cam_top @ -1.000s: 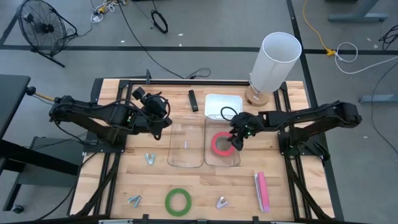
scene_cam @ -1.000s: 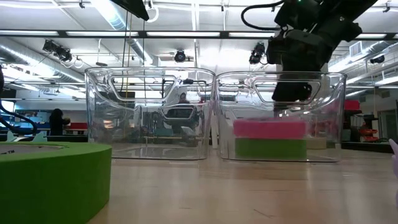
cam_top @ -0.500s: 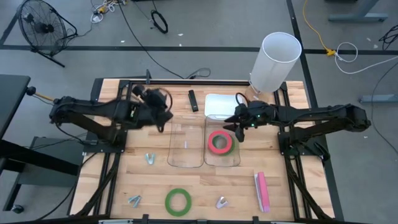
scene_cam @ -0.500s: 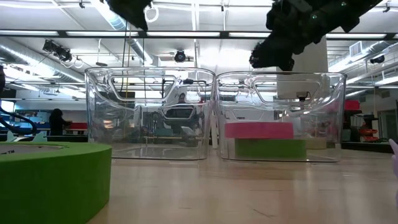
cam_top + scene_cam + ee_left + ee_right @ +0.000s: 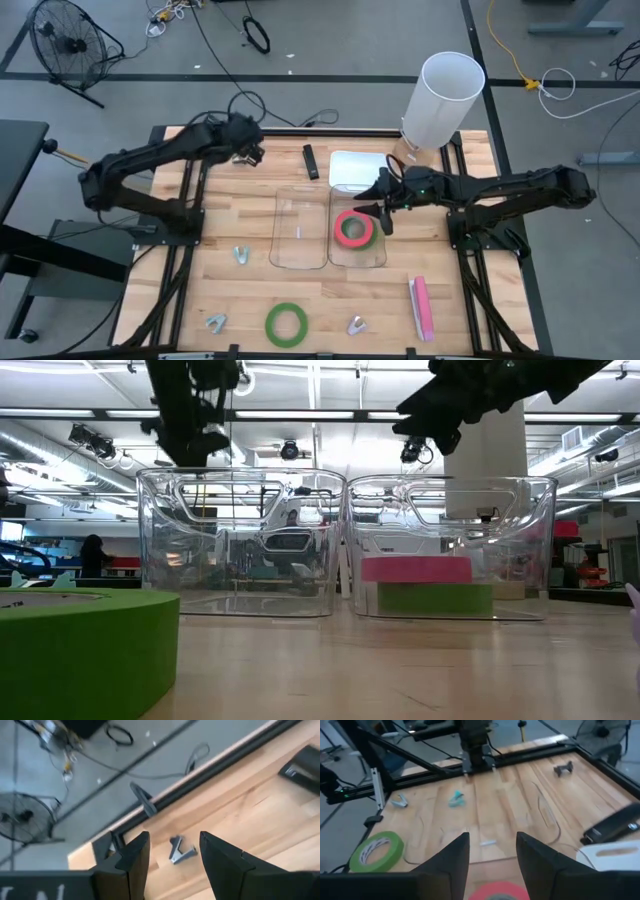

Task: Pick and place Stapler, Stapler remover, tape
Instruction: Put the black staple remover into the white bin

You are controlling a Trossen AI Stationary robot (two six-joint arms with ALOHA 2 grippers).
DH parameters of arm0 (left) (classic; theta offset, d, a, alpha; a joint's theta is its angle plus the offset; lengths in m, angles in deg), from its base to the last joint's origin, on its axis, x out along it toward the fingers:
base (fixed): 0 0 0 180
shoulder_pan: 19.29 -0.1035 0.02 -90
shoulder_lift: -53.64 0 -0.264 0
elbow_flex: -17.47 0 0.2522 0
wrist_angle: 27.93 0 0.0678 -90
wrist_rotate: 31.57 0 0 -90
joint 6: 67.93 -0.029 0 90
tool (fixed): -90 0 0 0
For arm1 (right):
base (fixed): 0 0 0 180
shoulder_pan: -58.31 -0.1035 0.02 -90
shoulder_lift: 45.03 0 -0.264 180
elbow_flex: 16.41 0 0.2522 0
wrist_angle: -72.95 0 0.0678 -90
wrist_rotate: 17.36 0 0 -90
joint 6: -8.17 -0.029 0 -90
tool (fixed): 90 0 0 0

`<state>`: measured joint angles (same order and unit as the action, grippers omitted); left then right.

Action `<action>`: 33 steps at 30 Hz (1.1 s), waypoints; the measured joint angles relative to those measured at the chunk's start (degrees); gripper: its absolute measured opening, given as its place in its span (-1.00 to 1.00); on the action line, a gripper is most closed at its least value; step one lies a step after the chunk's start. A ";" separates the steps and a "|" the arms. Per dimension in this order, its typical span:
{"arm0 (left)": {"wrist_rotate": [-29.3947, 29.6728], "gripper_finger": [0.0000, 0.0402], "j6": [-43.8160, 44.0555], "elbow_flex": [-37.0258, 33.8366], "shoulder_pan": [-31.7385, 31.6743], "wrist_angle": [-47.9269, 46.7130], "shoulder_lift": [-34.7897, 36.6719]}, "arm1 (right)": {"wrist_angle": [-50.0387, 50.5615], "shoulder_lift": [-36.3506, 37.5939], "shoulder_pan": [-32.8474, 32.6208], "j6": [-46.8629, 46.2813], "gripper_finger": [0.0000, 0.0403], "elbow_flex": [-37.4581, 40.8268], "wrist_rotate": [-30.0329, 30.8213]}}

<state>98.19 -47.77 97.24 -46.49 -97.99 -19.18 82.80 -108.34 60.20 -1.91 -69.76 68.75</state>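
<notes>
My right gripper (image 5: 383, 207), jaws spread and empty, has lifted away, leaving the red-pink tape (image 5: 354, 229) stacked in the right bin (image 5: 357, 262) mid-frame; my left gripper (image 5: 247, 153), also spread, has swung toward the upper left.

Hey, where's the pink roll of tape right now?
The pink tape sits inside the right-hand clear bin, stacked on a green roll, just below the open right gripper.

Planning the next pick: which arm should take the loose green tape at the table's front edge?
Left, probably. The green tape lies slightly left of centre; left gripper is open but far back. Right gripper, also open, hangs over the bin.
</notes>
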 joint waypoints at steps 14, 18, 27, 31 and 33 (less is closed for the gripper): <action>-12.94 0.01 -2.80 -15.82 -11.21 14.43 0.00 | -3.08 -0.02 -4.28 3.44 -0.19 0.00 0.03; -12.62 0.12 -1.42 -18.15 -12.20 18.10 0.00 | -3.30 -0.02 -4.39 3.53 -0.19 -0.01 0.03; -14.85 0.17 -0.83 -22.62 -17.62 23.96 -2.20 | -3.38 -0.02 -4.39 3.55 -0.19 -0.02 0.03; -17.37 0.17 0.15 -23.44 -19.37 27.83 -6.16 | -3.38 -0.04 -4.41 3.57 -0.19 -0.02 0.03; -17.52 0.17 -0.17 -23.40 -19.74 30.02 -8.30 | -3.37 -0.04 -4.43 3.57 -0.19 -0.02 0.03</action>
<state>80.67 -47.94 73.84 -66.23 -67.97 -27.48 79.43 -108.39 55.77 1.66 -69.79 68.79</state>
